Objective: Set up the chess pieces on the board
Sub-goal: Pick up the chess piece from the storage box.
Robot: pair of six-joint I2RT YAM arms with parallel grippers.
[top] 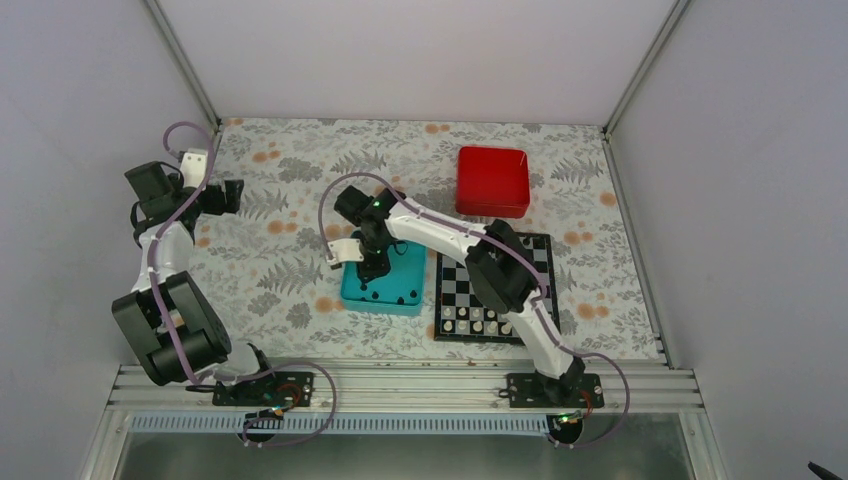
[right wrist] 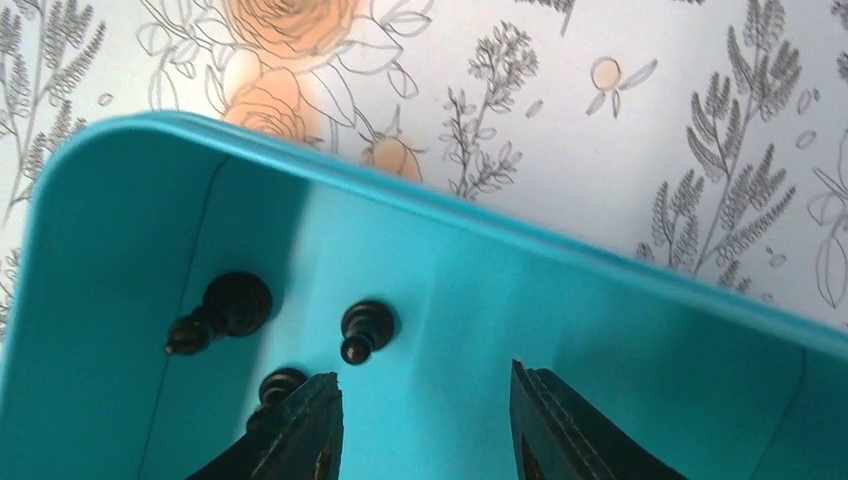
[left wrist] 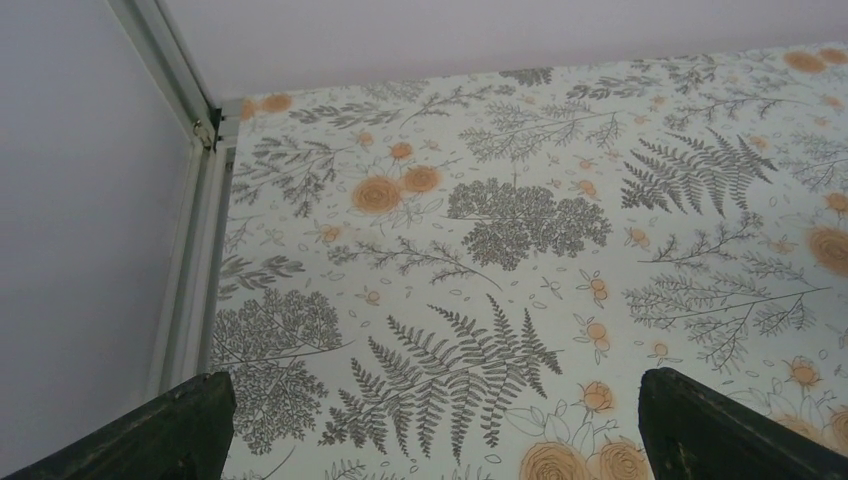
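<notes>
Top view, right gripper (top: 372, 268): is hanging over the far-left part of the teal tray (top: 408, 278); the jaw gap is not readable here.
Top view, chess pieces (top: 374, 295): are lying as small black dots inside the teal tray.
Top view, board (top: 452, 285): is lying just right of the teal tray and is carrying pale pieces (top: 475, 318) on its near rows.
Top view, red tray (top: 492, 181): is sitting beyond the teal tray, to the right.
Top view, left gripper (top: 232, 195): is hovering well left of the teal tray.
Left wrist, left gripper (left wrist: 435, 385): is standing wide apart and gripping nothing, over the floral table cover (left wrist: 500, 220).
Right wrist, right gripper (right wrist: 422, 385): is standing partly open, with bare tray floor between its fingers.
Right wrist, chess pieces (right wrist: 365, 328): three are lying in the tray, left of the gap, and one is touching the left finger (right wrist: 300, 430).
</notes>
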